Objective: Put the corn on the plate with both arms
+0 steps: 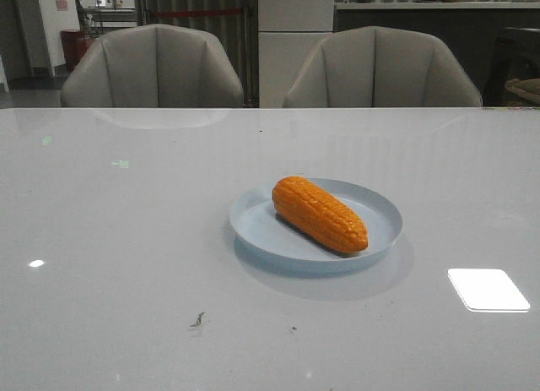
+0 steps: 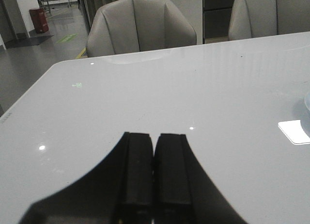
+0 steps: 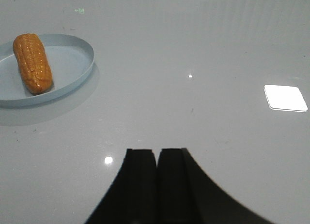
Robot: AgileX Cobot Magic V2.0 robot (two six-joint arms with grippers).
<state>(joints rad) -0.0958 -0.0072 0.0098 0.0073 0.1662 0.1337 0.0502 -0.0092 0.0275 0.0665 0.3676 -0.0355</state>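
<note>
Soft, even overhead light, rather dim and cool. The glossy table [image 1: 126,264] mirrors a bright rectangular ceiling lamp as a white glare patch [image 1: 488,289] and small pinpoint highlights. The plate [image 1: 253,226] casts a faint, diffuse shadow toward the camera. Front view is slightly grainy; the chairs [image 1: 153,67] beyond look soft. Both wrist views stay reasonably sharp, with near-black foregrounds.
</note>
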